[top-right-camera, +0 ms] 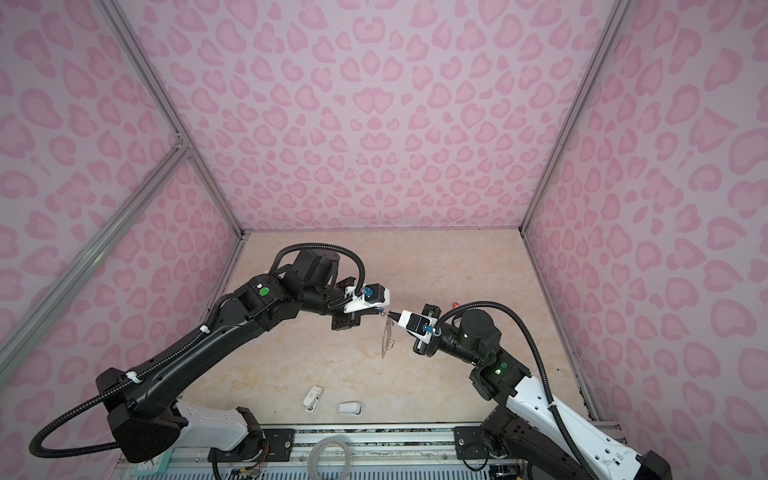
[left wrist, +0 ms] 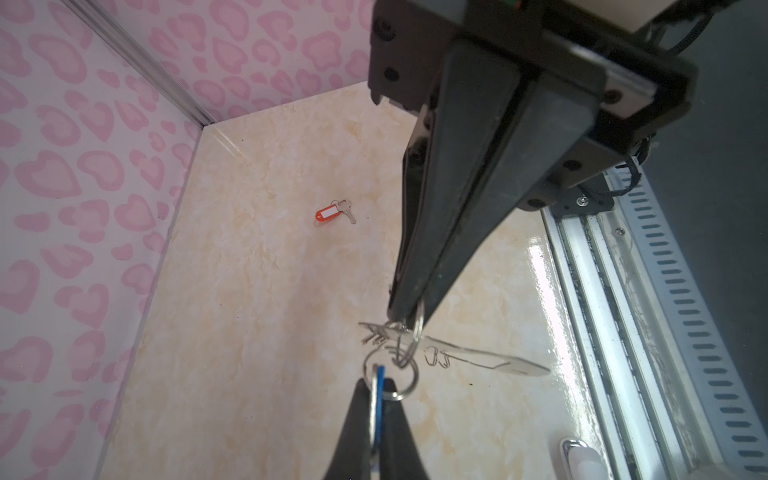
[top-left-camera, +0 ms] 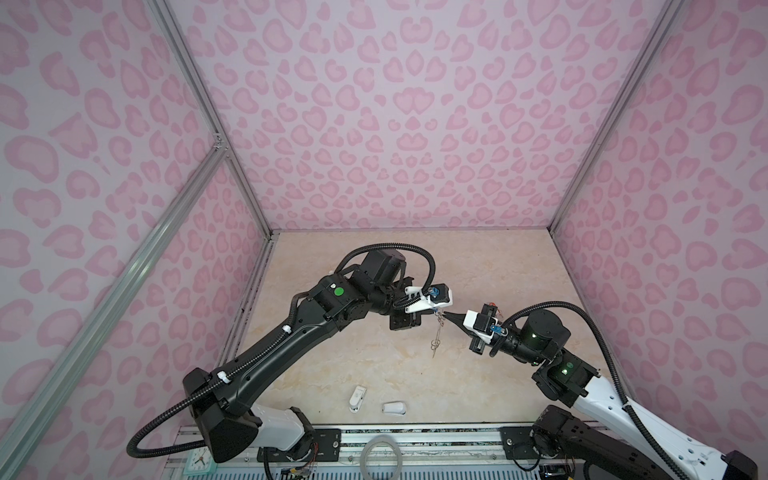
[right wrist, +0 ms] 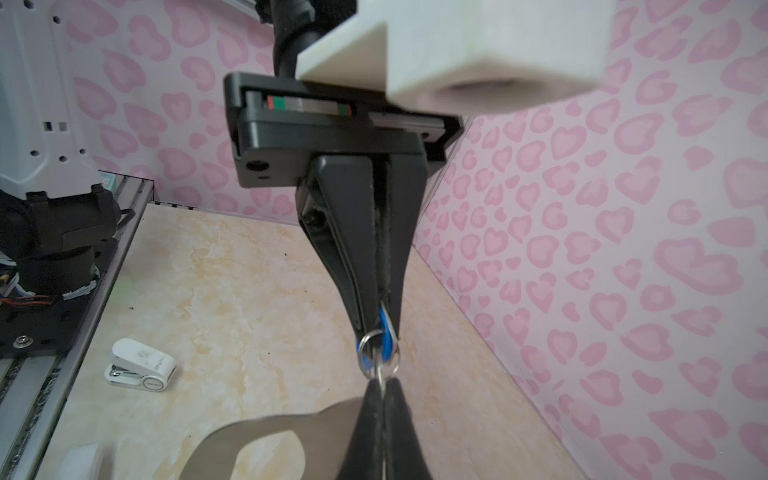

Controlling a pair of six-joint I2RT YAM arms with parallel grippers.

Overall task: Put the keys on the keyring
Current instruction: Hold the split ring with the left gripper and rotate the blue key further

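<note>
Key tag [left wrist: 328, 214], red-orange, label window blank

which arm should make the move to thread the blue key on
Left, probably. The left gripper pinches the blue key, its ring against the keyring, which the right gripper clamps and should steady.

The blue key [right wrist: 384, 332] is up off the table [left wrist: 249, 332], its blue tag nipped edge-on in the closed left gripper [left wrist: 377, 384]. Its split ring overlaps a wire ring of the keyring [right wrist: 270, 432] (whether the two are linked, I can't tell). That thin grey plate dangles below the right gripper [right wrist: 380, 381], which pinches one of its rings, and the oval cut-out shows. The red-orange key [left wrist: 332, 214] lies flat on the table, well apart, with its metal key beside the tag.
</note>
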